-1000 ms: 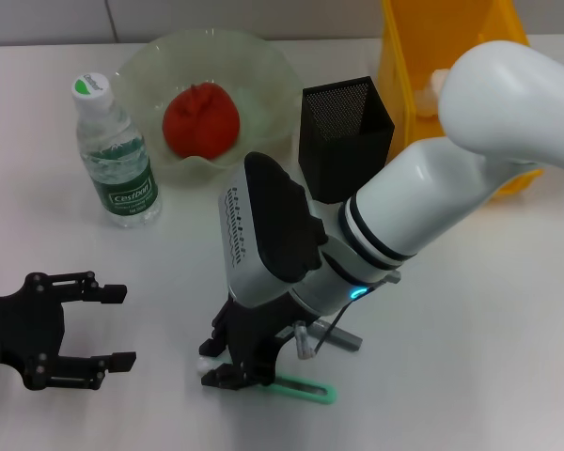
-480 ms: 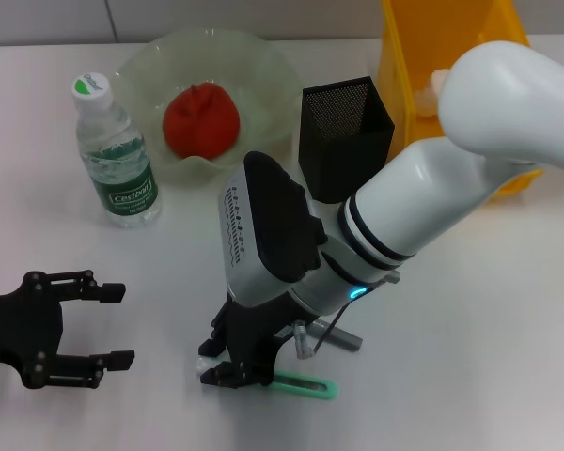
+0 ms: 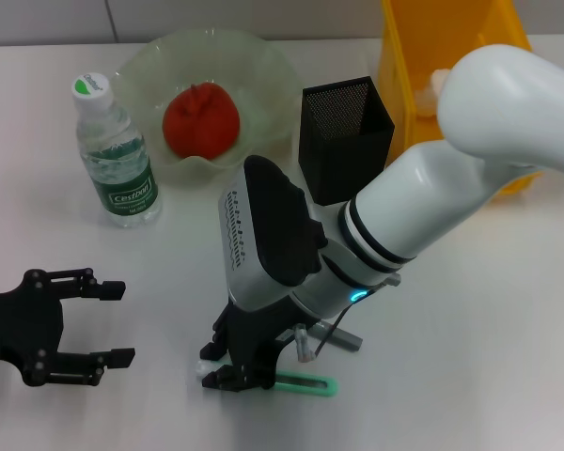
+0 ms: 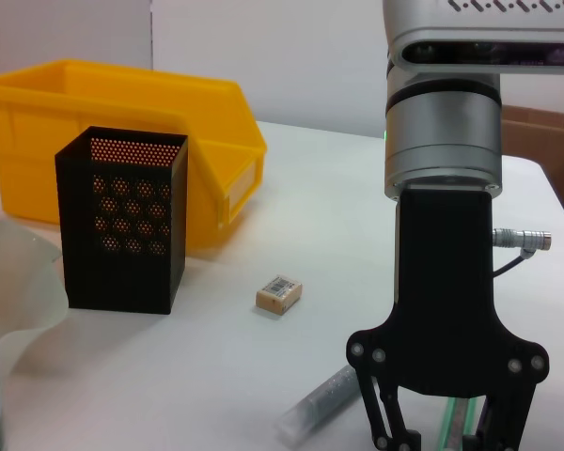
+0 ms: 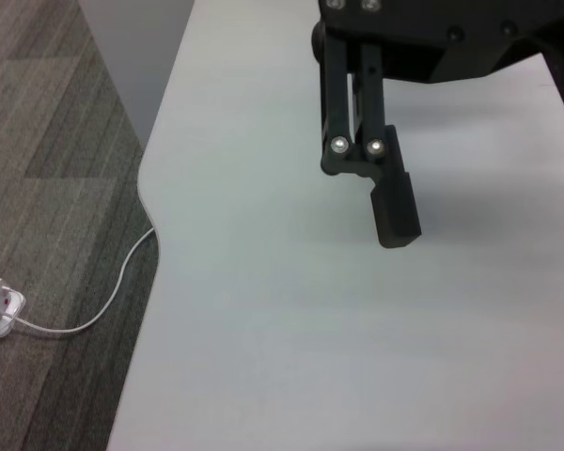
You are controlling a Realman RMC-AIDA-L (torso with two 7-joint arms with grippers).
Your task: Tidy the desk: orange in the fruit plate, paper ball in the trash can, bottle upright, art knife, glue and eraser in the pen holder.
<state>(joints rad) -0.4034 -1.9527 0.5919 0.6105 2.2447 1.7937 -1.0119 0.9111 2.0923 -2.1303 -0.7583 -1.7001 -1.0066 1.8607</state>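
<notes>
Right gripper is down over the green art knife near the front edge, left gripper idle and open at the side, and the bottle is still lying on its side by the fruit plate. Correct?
Not quite. The bottle is standing upright, cap on top, beside the fruit plate, as the head view shows. The rest holds: the right gripper is down at the green art knife, and the left gripper sits open off to the side.

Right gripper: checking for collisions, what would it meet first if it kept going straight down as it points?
Probably the table, as the green art knife is already between the right gripper's fingers; depth is unclear.
</notes>
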